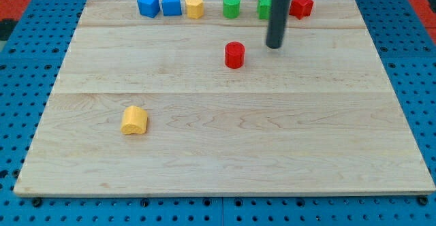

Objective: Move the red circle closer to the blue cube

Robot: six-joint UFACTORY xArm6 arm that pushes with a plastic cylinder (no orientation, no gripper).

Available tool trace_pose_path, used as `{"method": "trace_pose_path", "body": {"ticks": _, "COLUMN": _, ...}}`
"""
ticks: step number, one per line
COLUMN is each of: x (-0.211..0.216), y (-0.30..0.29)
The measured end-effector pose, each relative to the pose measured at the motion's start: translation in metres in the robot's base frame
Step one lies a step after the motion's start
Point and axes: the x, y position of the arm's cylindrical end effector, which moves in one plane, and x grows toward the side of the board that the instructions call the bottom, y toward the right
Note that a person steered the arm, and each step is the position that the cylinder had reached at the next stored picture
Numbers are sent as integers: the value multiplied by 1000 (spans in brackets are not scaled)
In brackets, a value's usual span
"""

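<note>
One red circle (234, 54) just left of my tip (274, 46), apart; blue cube (148, 5) far left; no hand.

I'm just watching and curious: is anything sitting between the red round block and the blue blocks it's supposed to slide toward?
Nothing visible blocks it. The red circle has bare board between it and the blue cube at the view's top left. My tip sits just to the circle's right, with no block between them. The yellow block beside the blue ones lies near that path's end.
</note>
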Motion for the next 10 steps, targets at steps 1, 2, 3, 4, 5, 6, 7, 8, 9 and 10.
{"method": "trace_pose_path", "body": {"ticks": 1, "x": 43, "y": -76}}
{"method": "trace_pose_path", "body": {"ticks": 2, "x": 1, "y": -107}}
{"method": "trace_pose_path", "body": {"ticks": 3, "x": -19, "y": -114}}
{"method": "trace_pose_path", "body": {"ticks": 4, "x": -41, "y": -97}}
{"method": "trace_pose_path", "body": {"ticks": 5, "x": -40, "y": -198}}
{"method": "trace_pose_path", "body": {"ticks": 6, "x": -45, "y": -273}}
{"method": "trace_pose_path", "body": {"ticks": 7, "x": -33, "y": -302}}
{"method": "trace_pose_path", "body": {"ticks": 8, "x": -22, "y": -332}}
{"method": "trace_pose_path", "body": {"ticks": 9, "x": -22, "y": -343}}
{"method": "trace_pose_path", "body": {"ticks": 10, "x": -14, "y": -383}}
